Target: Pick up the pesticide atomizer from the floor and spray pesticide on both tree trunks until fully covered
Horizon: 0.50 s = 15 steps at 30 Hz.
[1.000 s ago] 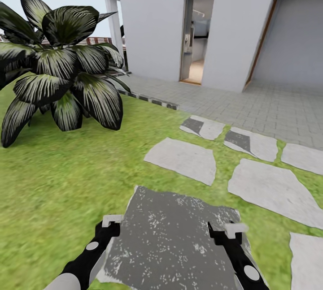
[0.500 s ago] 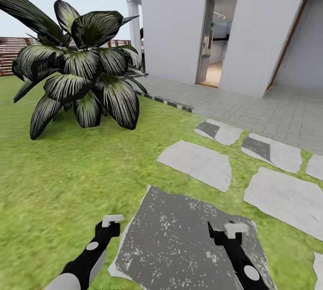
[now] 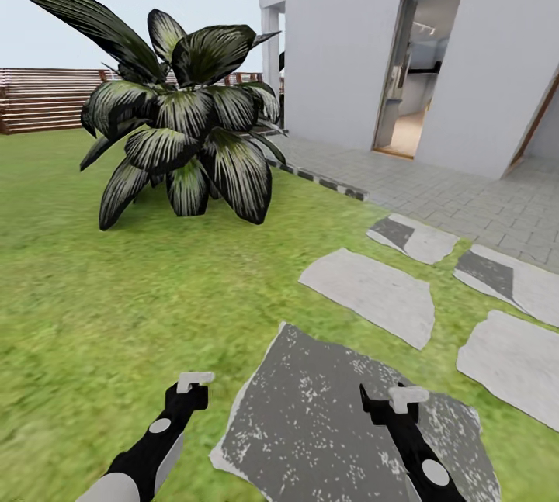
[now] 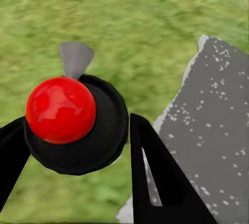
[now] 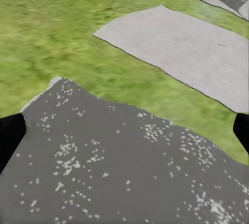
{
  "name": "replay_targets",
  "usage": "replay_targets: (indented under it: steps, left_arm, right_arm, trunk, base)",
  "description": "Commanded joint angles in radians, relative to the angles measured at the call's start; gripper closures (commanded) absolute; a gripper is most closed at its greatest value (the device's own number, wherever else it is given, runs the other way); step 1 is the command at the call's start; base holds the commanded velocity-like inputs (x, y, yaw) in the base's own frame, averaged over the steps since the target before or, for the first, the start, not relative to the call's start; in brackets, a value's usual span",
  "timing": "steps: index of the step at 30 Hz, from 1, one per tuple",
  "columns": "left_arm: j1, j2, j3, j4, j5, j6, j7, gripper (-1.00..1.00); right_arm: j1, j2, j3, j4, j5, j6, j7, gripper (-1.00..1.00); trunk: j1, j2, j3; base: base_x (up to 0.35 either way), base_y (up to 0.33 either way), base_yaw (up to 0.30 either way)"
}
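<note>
Fence (image 3: 43, 98): you are seeing brown slats at the far left of the head view, closing off the lawn (image 3: 101, 308).
Bush (image 3: 182, 129): you are facing a dark, broad-leaved plant standing on the grass, well apart from both arms. It is not one of the thick trunks to be sprayed.
Left gripper (image 4: 78, 146): you are holding the atomizer (image 4: 72, 117) between the two black fingers (image 4: 155, 172); the jaws are closed against its dark round body, with the red ball on top facing the wrist camera. In the head view the left gripper (image 3: 190, 387) is hanging low over the grass beside the dark stone.
Atomizer handling: you are carrying what looks like a small, light, rigid item with a smooth rounded body, so it is likely to slip or twist under a weak pinch. The dark body is the part to grip, leaving the red part and the grey nozzle clear.
Dark stone (image 3: 341, 424): you are standing at a speckled grey slab lying between the two arms.
Right gripper (image 3: 392, 399): you are carrying nothing here; in the right wrist view the fingertips (image 5: 10, 133) are sitting wide apart at the frame edges, over the slab.
Pale stones (image 3: 373, 292): you are looking at a path leading toward the paving.
House (image 3: 404, 36): you are seeing a white wall with an open doorway (image 3: 411, 79) at the right.
Stage: you are probably travelling toward a tree.
</note>
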Motion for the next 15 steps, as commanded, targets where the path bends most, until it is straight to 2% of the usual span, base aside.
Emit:
replay_targets:
  steps: [1, 8, 15]
  left_arm:
    - [0.0, 0.0, 0.0, 0.0, 0.0, 0.0, 0.0, 1.0]
    - [0.0, 0.0, 0.0, 0.0, 0.001, 0.0, 0.0, 1.0]
    - [0.0, -0.002, 0.001, 0.001, 0.002, -0.001, 0.0, 1.0]
  right_arm:
    - [0.0, 0.0, 0.0, 0.0, 0.0, 0.0, 0.0, -1.0]
    - [0.0, 0.0, 0.0, 0.001, 0.0, 0.001, 0.0, -1.0]
    - [0.0, 0.0, 0.0, 0.002, 0.0, 0.0, 0.0, -1.0]
  trunk:
    - [0.0, 0.0, 0.001]
    - [0.0, 0.0, 0.005]
    - [0.0, 0.0, 0.01]
  base:
    - [0.0, 0.0, 0.27]
    - [0.041, 0.039, 0.27]
    - [0.085, 0.265, 0.27]
